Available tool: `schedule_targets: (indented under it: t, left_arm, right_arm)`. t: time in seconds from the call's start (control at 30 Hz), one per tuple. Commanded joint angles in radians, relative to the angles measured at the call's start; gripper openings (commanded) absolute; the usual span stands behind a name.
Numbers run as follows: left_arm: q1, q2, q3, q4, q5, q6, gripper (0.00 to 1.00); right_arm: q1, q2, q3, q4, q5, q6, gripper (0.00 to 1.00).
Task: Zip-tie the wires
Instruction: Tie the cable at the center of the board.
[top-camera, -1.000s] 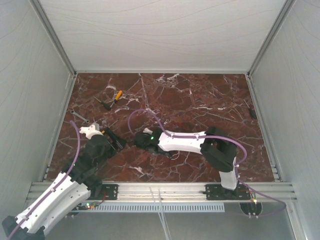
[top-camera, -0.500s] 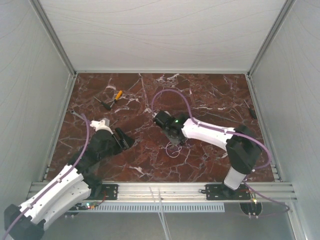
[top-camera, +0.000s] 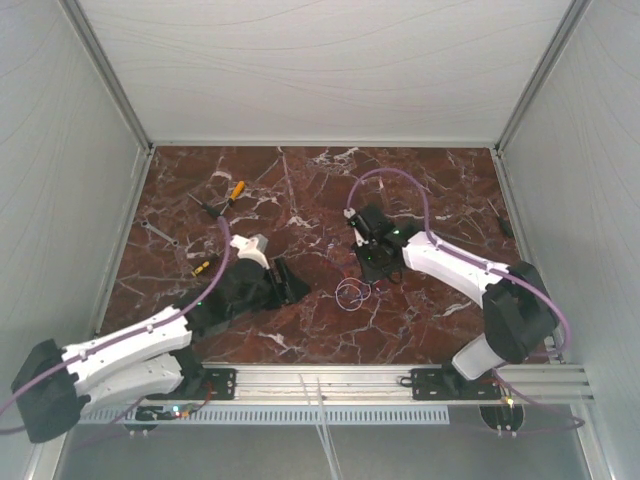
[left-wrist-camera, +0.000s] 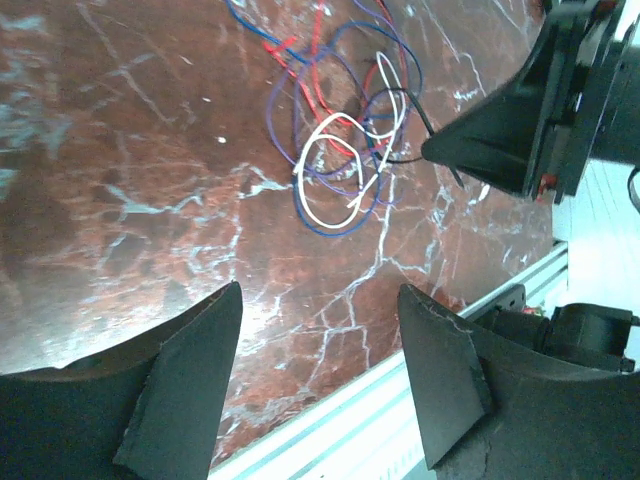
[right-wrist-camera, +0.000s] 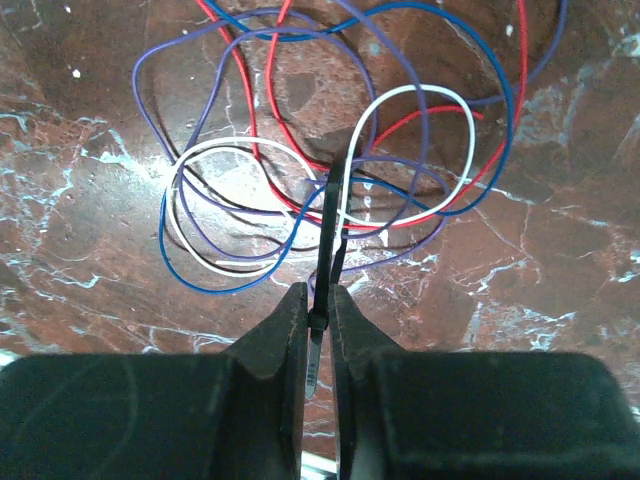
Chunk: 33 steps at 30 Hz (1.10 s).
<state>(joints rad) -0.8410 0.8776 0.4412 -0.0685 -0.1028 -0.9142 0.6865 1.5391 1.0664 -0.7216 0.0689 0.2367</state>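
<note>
The wires (top-camera: 351, 294) are a loose tangle of thin white, blue, purple, red and black loops lying on the marble. My right gripper (right-wrist-camera: 320, 300) is shut on a black zip tie (right-wrist-camera: 328, 235). The tie's head sits between the fingertips, and its doubled strap reaches into the middle of the wires (right-wrist-camera: 300, 180). From above, the right gripper (top-camera: 368, 277) hangs just past the tangle. My left gripper (left-wrist-camera: 320, 295) is open and holds nothing. It stays short of the wires (left-wrist-camera: 345, 170), with the right gripper (left-wrist-camera: 500, 140) beyond them. Seen from above, the left gripper (top-camera: 292, 284) is left of the tangle.
An orange-handled tool (top-camera: 233, 192) lies at the far left of the table. A small yellow-handled tool (top-camera: 203, 267) and a thin grey strip (top-camera: 160, 235) lie beside the left arm. Grey walls enclose three sides. An aluminium rail (top-camera: 320, 380) runs along the near edge.
The right arm has swung right and farther away with the zip tie, uncovering the wires. The left arm has reached right toward the tangle, and its jaws have narrowed slightly.
</note>
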Motion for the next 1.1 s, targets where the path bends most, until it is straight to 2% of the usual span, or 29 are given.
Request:
schedule_targets:
  t: [0.0, 0.2, 0.47, 0.77, 1.07]
  left_arm:
    - [-0.087, 0.107, 0.07, 0.204, -0.069, -0.069, 0.63]
    - [-0.2, 0.317, 0.145, 0.352, -0.13, -0.131, 0.61]
    - [-0.261, 0.561, 0.255, 0.501, -0.113, -0.149, 0.55]
    - [-0.279, 0.682, 0.315, 0.584, -0.101, -0.141, 0.49]
    - [-0.283, 0.765, 0.354, 0.622, -0.069, -0.136, 0.44]
  right_arm:
    - [-0.073, -0.076, -0.052, 0.07, -0.128, 0.061, 0.0]
    - [-0.145, -0.122, -0.095, 0.074, -0.16, 0.096, 0.0]
    - [-0.195, -0.164, -0.144, 0.06, -0.222, 0.195, 0.0]
    - [-0.217, -0.169, -0.134, -0.023, -0.193, 0.294, 0.0]
    - [-0.229, -0.183, -0.155, -0.023, -0.213, 0.383, 0.0]
